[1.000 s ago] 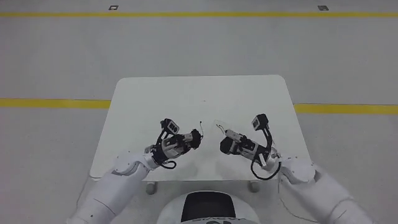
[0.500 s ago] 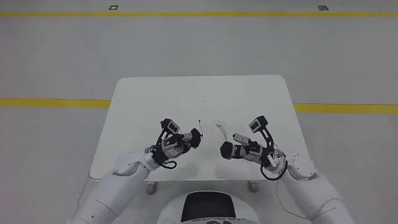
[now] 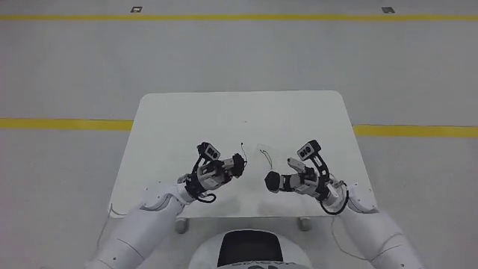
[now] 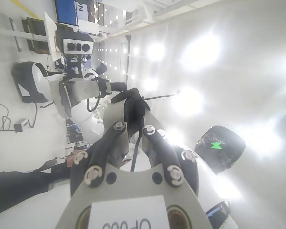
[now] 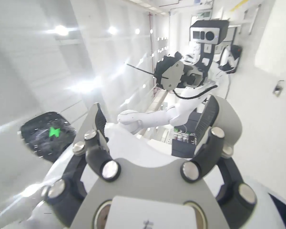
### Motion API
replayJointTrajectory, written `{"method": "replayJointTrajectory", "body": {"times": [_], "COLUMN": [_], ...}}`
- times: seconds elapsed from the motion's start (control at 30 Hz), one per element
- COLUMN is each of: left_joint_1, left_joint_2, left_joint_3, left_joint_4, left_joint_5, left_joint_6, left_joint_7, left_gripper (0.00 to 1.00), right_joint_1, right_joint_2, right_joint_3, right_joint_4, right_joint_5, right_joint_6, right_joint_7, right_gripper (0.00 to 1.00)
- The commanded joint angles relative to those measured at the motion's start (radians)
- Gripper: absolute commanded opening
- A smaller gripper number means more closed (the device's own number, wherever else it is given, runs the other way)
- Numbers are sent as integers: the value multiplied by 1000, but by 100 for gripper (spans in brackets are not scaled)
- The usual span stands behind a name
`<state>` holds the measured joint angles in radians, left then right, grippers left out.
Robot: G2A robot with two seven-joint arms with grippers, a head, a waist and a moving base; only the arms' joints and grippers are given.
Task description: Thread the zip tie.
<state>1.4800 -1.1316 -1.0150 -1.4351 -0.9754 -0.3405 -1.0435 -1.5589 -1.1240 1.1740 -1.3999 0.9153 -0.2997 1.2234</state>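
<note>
A thin black zip tie (image 3: 243, 152) is pinched in my left gripper (image 3: 237, 166), which is shut on it above the near middle of the white table (image 3: 224, 112). In the left wrist view the zip tie's (image 4: 162, 96) free end sticks out sideways past the left gripper (image 4: 134, 98), and more strap hangs back between the fingers. My right gripper (image 3: 270, 181) hovers a short way to the right, facing the left one. It stands open with nothing between its fingers (image 5: 99, 120). From the right wrist view the zip tie (image 5: 139, 69) pokes out of the left gripper (image 5: 162, 73).
A faint pale strip (image 3: 263, 152) lies on the table between the two grippers. The table's far half is bare white surface. Grey floor with yellow lines (image 3: 239, 17) surrounds the table.
My right gripper has stayed in about the same place, beside the pale strip, and its wrist has turned. The left gripper has shifted slightly right, still holding the tie.
</note>
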Motion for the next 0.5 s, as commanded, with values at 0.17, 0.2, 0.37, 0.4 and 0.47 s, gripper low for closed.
{"method": "replayJointTrajectory", "body": {"times": [0.17,0.2,0.37,0.4,0.47], "left_joint_1": [-14,-13,-3,1,5], "left_joint_2": [-42,-49,-84,-90,-98], "left_joint_3": [5,4,-25,-31,-39], "left_joint_4": [20,22,20,20,19], "left_joint_5": [39,44,102,111,125], "left_joint_6": [1,1,1,1,1], "left_joint_7": [23,26,37,38,37], "left_gripper": [0,0,0,0,0], "right_joint_1": [74,83,126,133,139], "right_joint_2": [-23,-27,-47,-50,-53], "right_joint_3": [-48,-55,-92,-103,-111], "right_joint_4": [145,158,217,219,219], "right_joint_5": [136,145,185,188,190], "right_joint_6": [-2,-4,-15,-10,-9], "right_joint_7": [132,141,167,167,167], "right_gripper": [100,100,100,100,100]}}
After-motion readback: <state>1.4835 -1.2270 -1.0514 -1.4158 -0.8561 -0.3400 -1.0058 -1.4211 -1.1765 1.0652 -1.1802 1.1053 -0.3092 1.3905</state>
